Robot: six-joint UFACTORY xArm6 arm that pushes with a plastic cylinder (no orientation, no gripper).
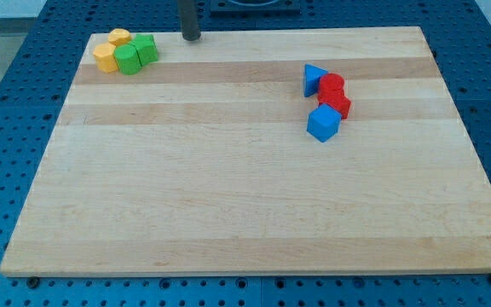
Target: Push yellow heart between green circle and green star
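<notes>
Two yellow and two green blocks sit packed together at the board's top left corner. One yellow block (pixel 120 37) is at the top of the group and another yellow block (pixel 104 57) at its left; I cannot tell which is the heart. A green block (pixel 128 59) sits at the group's bottom and a second green block (pixel 146 48) lies at the group's right. My tip (pixel 191 37) is at the board's top edge, a short way to the right of the group, touching none of the blocks.
On the right half of the wooden board (pixel 245 188) a blue triangular block (pixel 314 78), two red blocks (pixel 332 83) (pixel 337 103) and a blue cube (pixel 323 124) form a short column.
</notes>
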